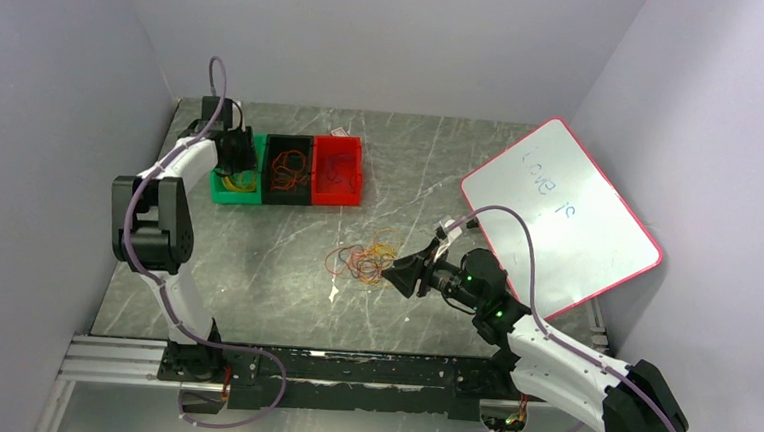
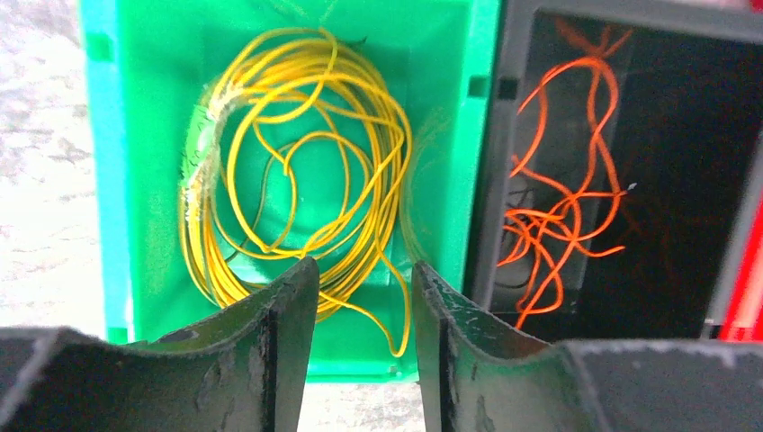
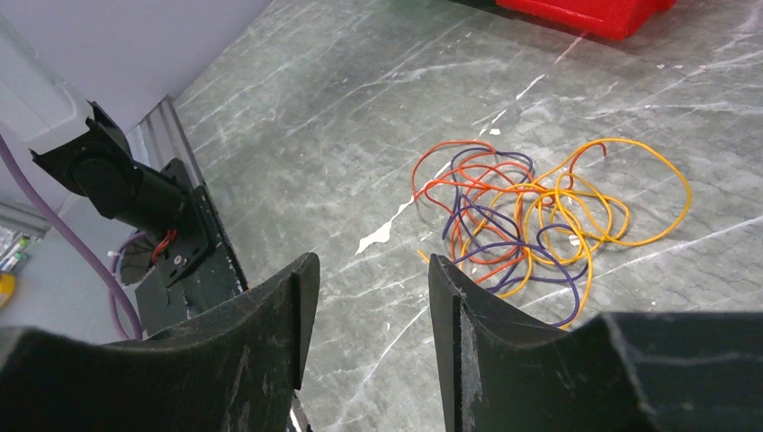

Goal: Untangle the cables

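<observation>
- tangled heap of thin orange, yellow and purple wire cables (image 3: 531, 216) lies on the grey marbled counter (image 3: 360, 108), before the released, empty right gripper (image 3: 371, 270).
- coiled yellow cables (image 2: 297, 180) lie in the green plastic bin (image 2: 441, 108), under the released left gripper (image 2: 364, 270).

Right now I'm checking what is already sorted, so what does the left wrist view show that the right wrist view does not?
Only the left wrist: a green bin holding coiled yellow cables, and beside it a black bin holding orange cables.
Only the right wrist: a tangled pile of orange, yellow and purple cables, loose on the table.
Both: the grey table, part of the red bin, and their own arm's fingers, the left fingers and right fingers, apart and holding nothing.
</observation>
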Controlling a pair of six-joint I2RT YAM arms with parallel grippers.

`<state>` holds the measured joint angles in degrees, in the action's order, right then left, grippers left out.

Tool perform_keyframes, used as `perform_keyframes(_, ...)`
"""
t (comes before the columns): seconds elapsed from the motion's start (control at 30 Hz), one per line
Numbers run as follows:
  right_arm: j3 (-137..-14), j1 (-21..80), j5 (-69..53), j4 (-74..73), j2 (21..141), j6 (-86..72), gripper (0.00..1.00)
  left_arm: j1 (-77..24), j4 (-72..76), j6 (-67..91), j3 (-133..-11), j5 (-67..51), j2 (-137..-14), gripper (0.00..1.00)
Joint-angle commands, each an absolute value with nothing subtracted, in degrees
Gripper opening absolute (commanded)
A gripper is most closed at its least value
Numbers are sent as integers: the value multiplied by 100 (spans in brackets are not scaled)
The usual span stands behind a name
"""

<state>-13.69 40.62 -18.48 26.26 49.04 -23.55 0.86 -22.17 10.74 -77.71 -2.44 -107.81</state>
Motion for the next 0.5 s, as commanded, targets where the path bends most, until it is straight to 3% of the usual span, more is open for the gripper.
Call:
perform_keyframes(0.0, -1428, 4096, -1847, 2698, 4920, -2322, 52, 92, -2448, 1029, -8166, -293, -10326, 50)
perform_keyframes(0.23, -1543, 4100, -1680, 2470, 4872, -2313, 52, 88, -2494, 1011, -8062, -279, -9793, 53)
perform_keyframes(0.47, -2212, 4097, -324, 961, 5070, -2327, 52, 52, -2331, 1016, -7361, -954, -8762, 53)
